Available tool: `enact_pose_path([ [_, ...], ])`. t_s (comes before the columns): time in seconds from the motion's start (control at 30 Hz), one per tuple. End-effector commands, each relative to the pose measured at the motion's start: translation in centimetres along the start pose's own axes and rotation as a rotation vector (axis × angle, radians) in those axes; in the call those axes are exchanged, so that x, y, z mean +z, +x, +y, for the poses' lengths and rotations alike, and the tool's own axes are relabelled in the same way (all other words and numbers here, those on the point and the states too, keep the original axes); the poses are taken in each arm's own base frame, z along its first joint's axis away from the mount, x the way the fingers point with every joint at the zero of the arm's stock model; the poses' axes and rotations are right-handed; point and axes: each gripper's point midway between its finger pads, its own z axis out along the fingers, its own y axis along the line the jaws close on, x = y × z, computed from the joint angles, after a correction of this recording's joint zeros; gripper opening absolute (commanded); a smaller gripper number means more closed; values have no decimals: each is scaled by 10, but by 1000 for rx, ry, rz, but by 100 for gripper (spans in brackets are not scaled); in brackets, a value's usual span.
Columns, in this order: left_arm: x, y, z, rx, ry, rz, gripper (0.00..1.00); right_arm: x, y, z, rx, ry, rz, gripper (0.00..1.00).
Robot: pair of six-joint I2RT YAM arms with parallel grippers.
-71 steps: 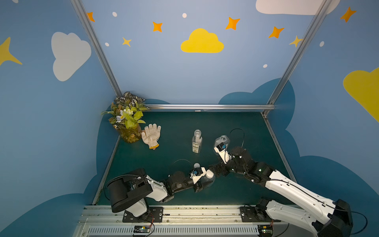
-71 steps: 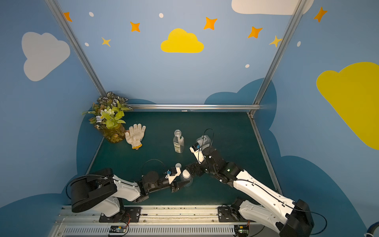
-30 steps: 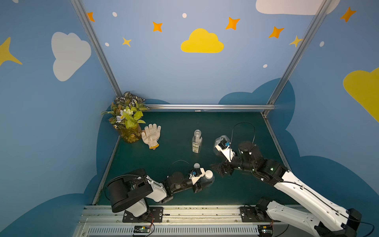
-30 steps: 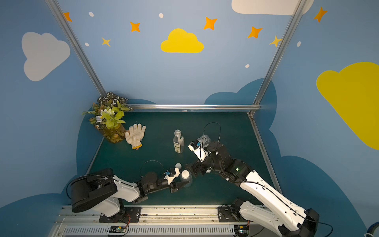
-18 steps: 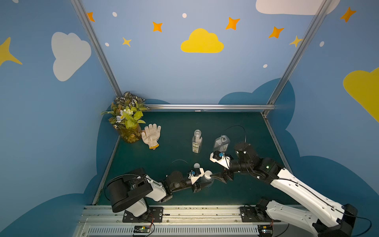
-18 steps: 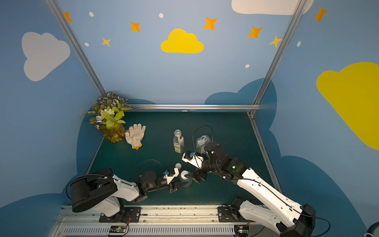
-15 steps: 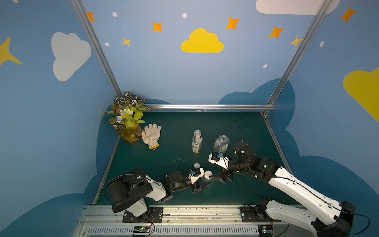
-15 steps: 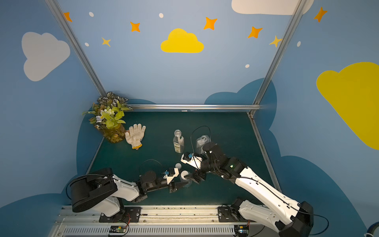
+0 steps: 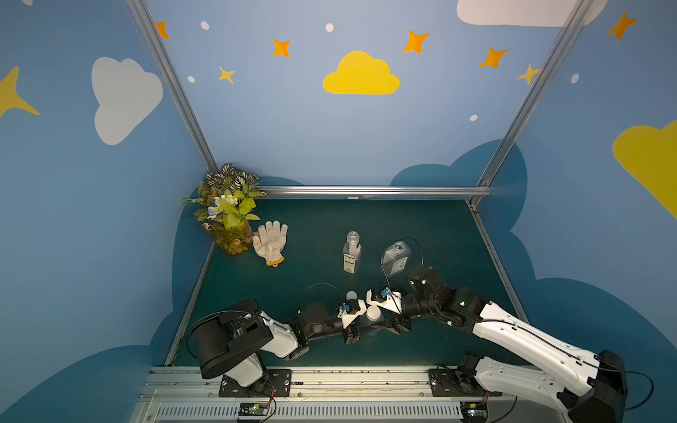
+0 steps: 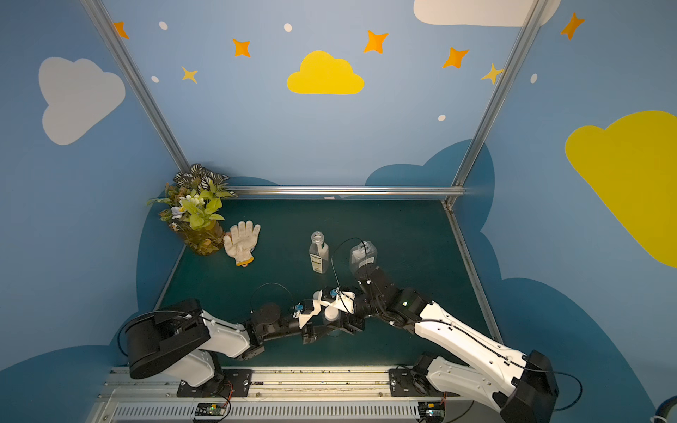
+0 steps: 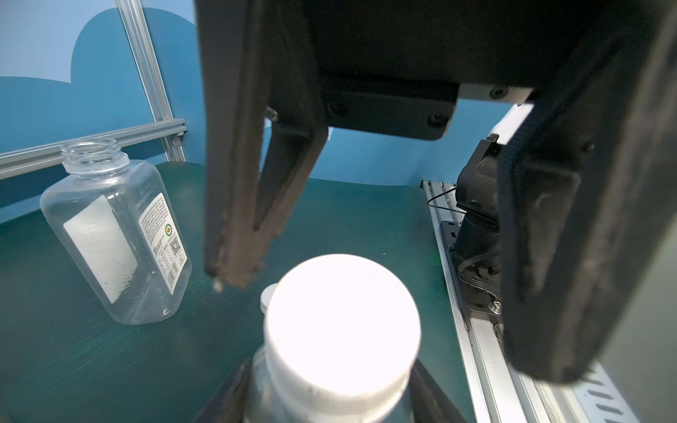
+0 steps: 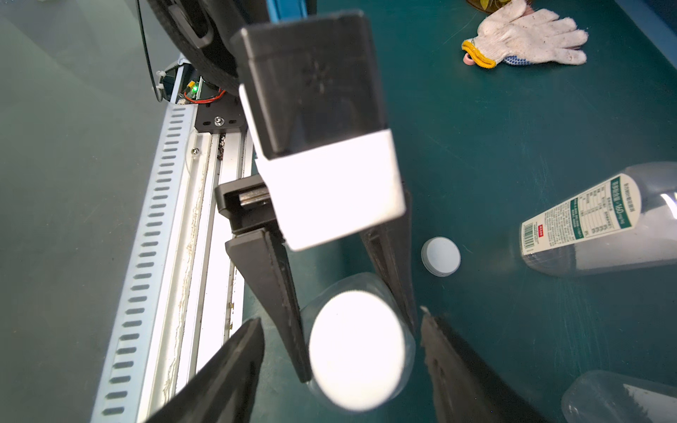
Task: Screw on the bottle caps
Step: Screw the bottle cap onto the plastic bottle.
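My left gripper (image 9: 361,329) is shut on the round clear bottle (image 12: 397,300), which stands near the table's front edge with a white cap (image 9: 373,313) on its neck. My right gripper (image 12: 344,381) hangs over that cap (image 12: 357,348), open, one finger on each side with gaps showing. In the left wrist view the cap (image 11: 342,322) fills the middle, and the right gripper's fingers (image 11: 234,219) straddle it from above. A loose cap (image 9: 351,295) lies on the mat close behind. The slim labelled bottle (image 9: 352,252) and the wider flat-sided bottle (image 9: 395,256) stand uncapped farther back.
A white work glove (image 9: 271,240) and a potted plant (image 9: 227,212) sit at the back left. The aluminium rail (image 12: 172,205) runs along the table's front edge just beside both grippers. A black cable (image 9: 403,245) loops up from the right wrist by the wider bottle.
My right gripper has shifted and turned a little at the capped bottle, and its jaws have narrowed. The left gripper and its bottle have stayed put.
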Motion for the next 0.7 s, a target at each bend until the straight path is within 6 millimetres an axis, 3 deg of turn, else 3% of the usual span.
enact_pose_path([
  [0.0, 2, 18, -5, -40, 35, 64, 18, 3, -4, -4, -17, 31, -20, 70],
  [0.13, 2, 18, -5, -42, 36, 64, 18, 4, -2, -7, -13, 50, -11, 64],
  [0.43, 2, 18, -5, -45, 36, 63, 18, 8, 5, -12, -9, 65, 21, 66],
  [0.67, 2, 19, -4, -47, 33, 63, 18, 11, 7, -12, 7, 59, 35, 55],
])
